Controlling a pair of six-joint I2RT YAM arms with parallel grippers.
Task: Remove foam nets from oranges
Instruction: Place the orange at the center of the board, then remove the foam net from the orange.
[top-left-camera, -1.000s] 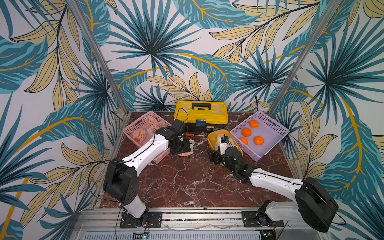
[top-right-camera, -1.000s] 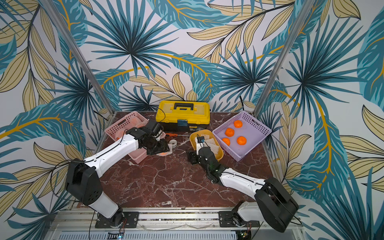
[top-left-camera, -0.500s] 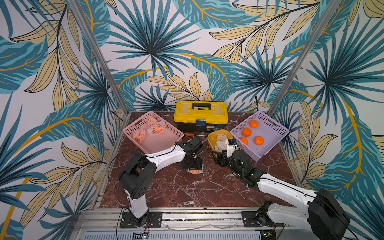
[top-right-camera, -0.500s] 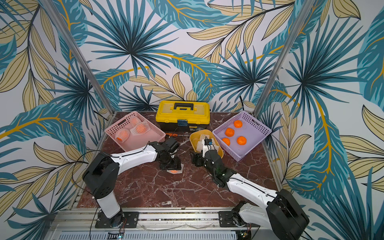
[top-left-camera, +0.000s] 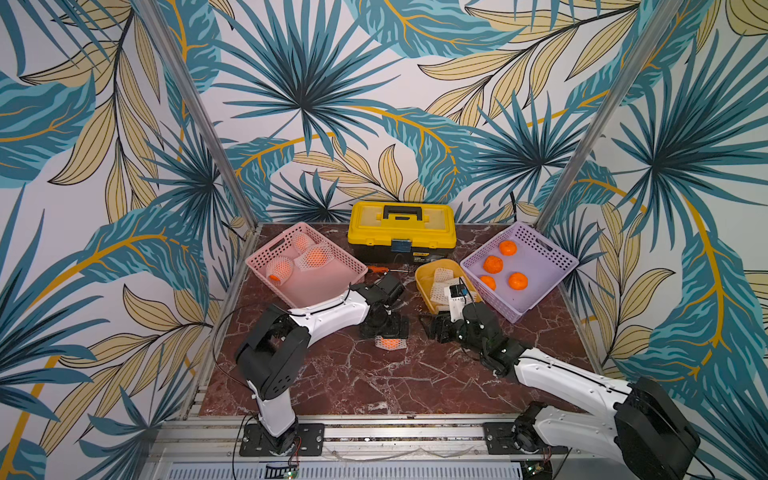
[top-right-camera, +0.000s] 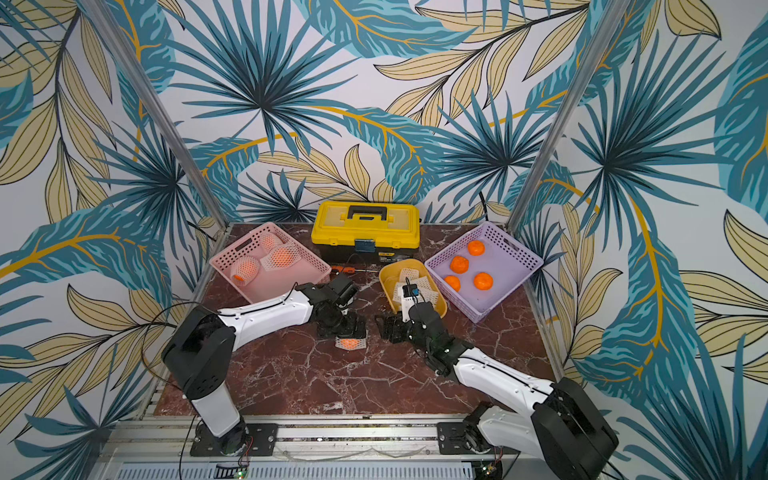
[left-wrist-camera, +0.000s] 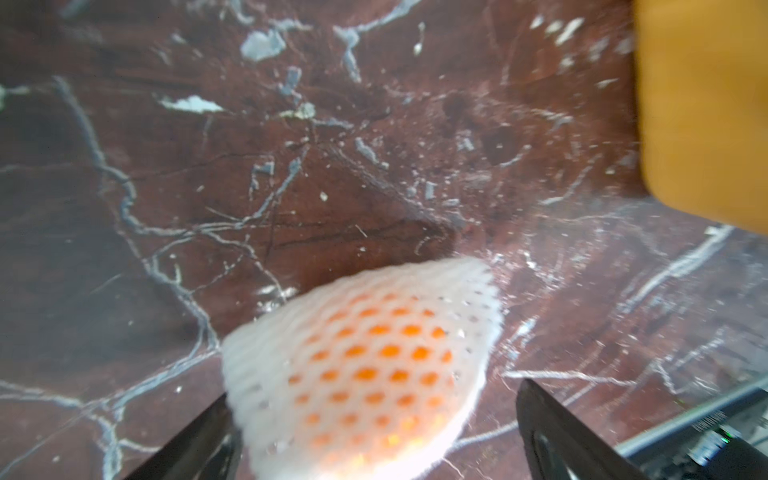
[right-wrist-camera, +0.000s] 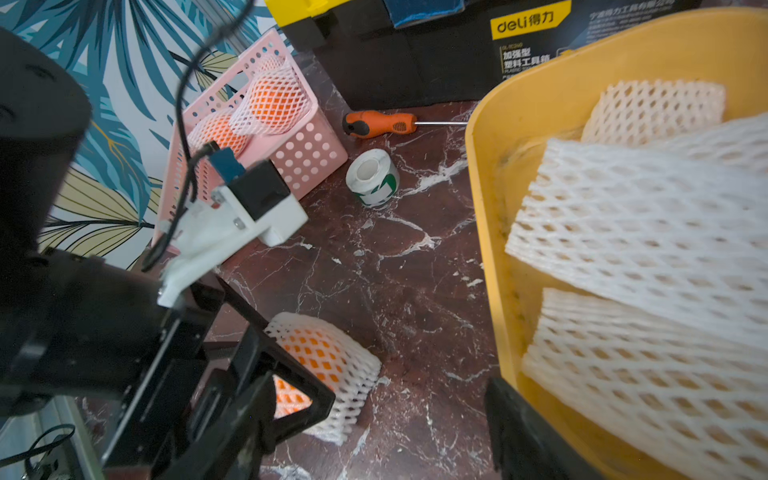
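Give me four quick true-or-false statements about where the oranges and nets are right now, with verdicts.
1. The purple basket holds four bare oranges. True.
2. The pink basket is empty. False: three netted oranges lie in it.
3. The yellow bin holds empty foam nets. True.
4. The left end effector is shut on the screwdriver. False: it is open, straddling a wrapped orange on the table; the screwdriver lies by the toolbox.
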